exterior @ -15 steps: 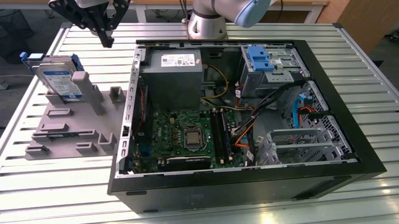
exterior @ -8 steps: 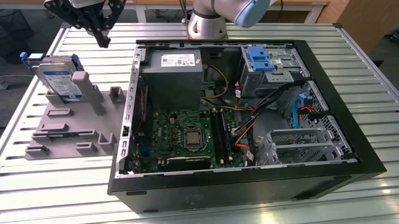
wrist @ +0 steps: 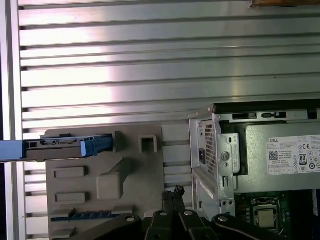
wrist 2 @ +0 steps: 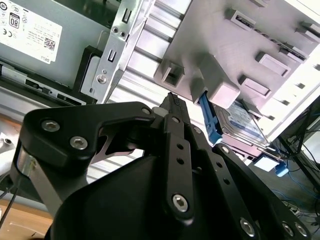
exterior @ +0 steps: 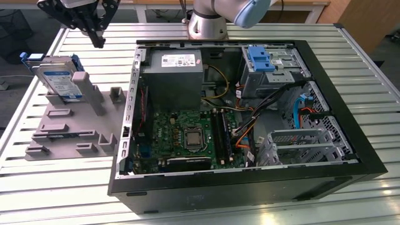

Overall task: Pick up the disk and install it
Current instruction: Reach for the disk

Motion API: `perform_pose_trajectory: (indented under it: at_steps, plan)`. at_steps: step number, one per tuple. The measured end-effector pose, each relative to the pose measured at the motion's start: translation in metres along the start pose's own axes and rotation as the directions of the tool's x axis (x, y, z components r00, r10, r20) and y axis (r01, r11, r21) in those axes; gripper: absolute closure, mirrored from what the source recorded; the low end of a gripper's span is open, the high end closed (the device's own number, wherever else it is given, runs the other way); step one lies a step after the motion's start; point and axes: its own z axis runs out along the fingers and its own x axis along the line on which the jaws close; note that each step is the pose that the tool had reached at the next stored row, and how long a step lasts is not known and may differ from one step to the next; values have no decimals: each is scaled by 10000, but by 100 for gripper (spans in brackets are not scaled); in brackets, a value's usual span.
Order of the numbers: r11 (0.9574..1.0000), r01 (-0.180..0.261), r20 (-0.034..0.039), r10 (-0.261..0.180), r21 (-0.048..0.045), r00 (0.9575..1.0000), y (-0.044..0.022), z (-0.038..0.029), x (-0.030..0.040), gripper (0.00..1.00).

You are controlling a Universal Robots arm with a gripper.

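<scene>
The disk (exterior: 57, 78) is a silver drive with a white-and-blue label in a blue carrier. It stands tilted in a slot at the far end of the grey fixture (exterior: 69, 129), at the exterior view's left. The second wrist view shows the disk (wrist 2: 246, 124) behind a fixture post, and the first wrist view shows the disk (wrist: 65, 148) edge-on. My gripper (exterior: 98, 43) hangs above the table, higher than the disk and towards the exterior view's right of it. In both wrist views the gripper (wrist 2: 172, 100) (wrist: 173, 192) is shut with nothing between its fingers.
An open black computer case (exterior: 350, 93) fills the middle of the slatted table. Inside are a grey power supply (exterior: 172, 75), a green motherboard (exterior: 187, 136), cables and a blue bracket (exterior: 261, 58) on the drive bay. The arm's base (exterior: 207, 21) stands behind the case.
</scene>
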Motion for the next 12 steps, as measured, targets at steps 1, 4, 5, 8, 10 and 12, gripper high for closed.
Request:
perform_pose_trajectory:
  at_steps: [1,4,5,8,10,12]
  plan:
    - [10000,0,0,0,-1,10000,0,0,12,89]
    - [10000,-1,1,1,-1,10000,-2,1,48,89]
    - [10000,-1,1,1,-1,10000,-2,1,59,89]
    - [10000,-1,1,1,-1,10000,-2,2,92,89]
    - [10000,-1,1,1,-1,10000,-3,3,115,89]
    - [10000,-1,0,1,-1,10000,-4,4,136,89]
